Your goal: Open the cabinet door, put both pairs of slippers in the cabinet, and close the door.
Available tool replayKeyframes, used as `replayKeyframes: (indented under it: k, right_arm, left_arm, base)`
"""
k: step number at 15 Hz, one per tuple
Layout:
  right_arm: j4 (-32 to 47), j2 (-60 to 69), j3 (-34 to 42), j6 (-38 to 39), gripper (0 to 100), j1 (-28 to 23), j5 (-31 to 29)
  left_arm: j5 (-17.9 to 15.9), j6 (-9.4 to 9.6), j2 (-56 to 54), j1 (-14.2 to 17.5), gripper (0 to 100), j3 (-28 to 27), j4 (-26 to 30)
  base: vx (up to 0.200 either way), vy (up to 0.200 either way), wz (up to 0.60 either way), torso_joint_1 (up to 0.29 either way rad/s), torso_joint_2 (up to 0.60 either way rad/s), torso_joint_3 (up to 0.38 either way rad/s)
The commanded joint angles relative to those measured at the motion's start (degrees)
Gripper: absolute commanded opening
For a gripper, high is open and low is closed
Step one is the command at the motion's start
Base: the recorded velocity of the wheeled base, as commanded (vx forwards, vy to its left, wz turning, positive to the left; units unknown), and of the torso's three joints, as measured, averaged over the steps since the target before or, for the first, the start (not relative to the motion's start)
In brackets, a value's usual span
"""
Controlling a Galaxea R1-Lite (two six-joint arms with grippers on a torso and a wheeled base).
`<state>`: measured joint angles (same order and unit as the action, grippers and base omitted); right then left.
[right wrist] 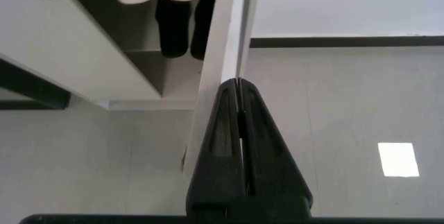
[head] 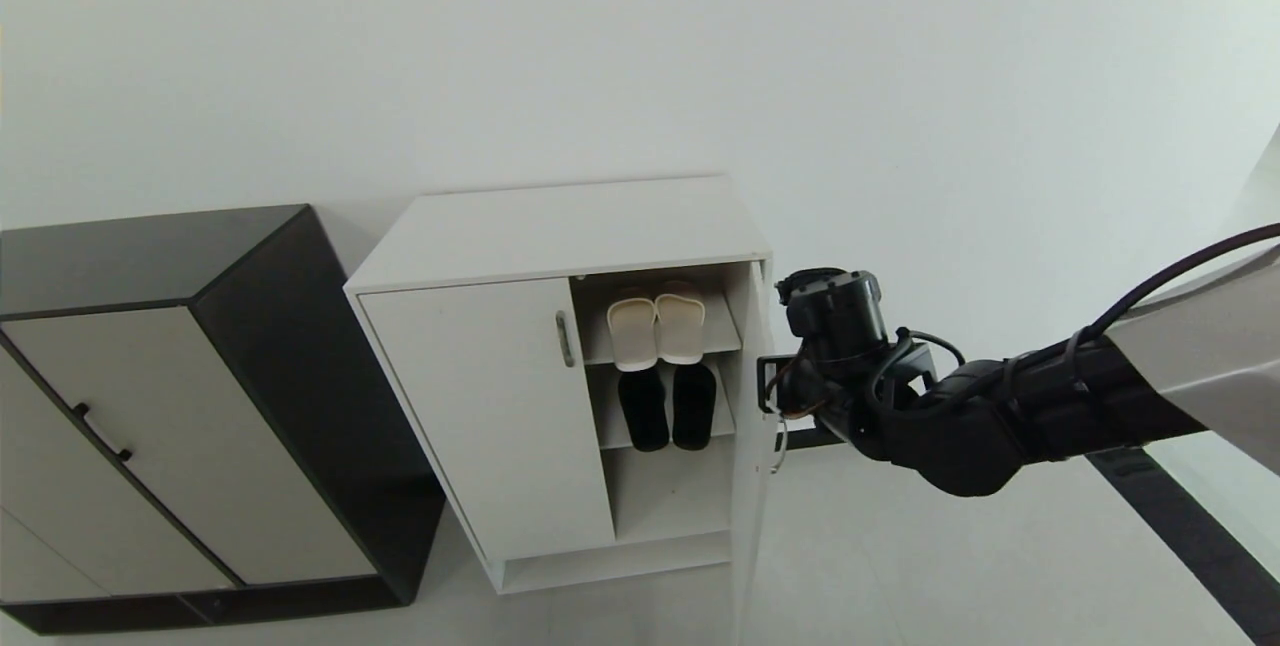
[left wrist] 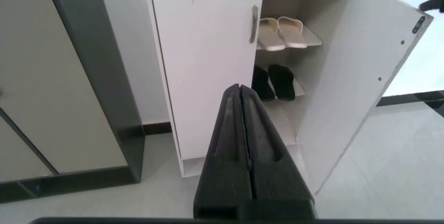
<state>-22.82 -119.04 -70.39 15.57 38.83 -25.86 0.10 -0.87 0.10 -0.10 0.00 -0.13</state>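
No legible text, brand, number or sign. Plain surfaces on cabinet [head: 560,231], door [left wrist: 354,85], white slippers [head: 657,329], black slippers [head: 668,406] and dark cabinet [head: 270,376]. Nothing to read in the wrist views either.

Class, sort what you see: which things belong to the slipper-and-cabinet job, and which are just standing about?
Belongs to the job:
white cabinet
its open door
white slippers, upper shelf
black slippers, shelf below
right gripper, at the door's edge

Just standing about:
dark cabinet, beside the white one
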Motion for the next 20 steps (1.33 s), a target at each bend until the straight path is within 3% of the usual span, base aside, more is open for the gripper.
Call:
replayKeyframes:
  k: [1,16,20]
  right_arm:
    - [-0.2,-0.5,0.2,0.3,0,2.7,0.3]
    - [-6.6,1.4,6.7,-3.6,0,4.5,3.0]
    - [-6.7,1.1,6.8,-4.2,0,4.6,3.0]
  left_arm:
    - [0.0,-0.01,0.1,0.0,0,0.0,0.0]
    - [0.0,-0.01,0.1,0.0,0,0.0,0.0]
    - [0.1,-0.01,0.1,0.0,0,0.0,0.0]
  base:
    - [0.000,0.000,0.00,0.000,0.00,0.000]
    - [0.000,0.000,0.00,0.000,0.00,0.000]
    - [0.000,0.000,0.60,0.002,0.00,0.004]
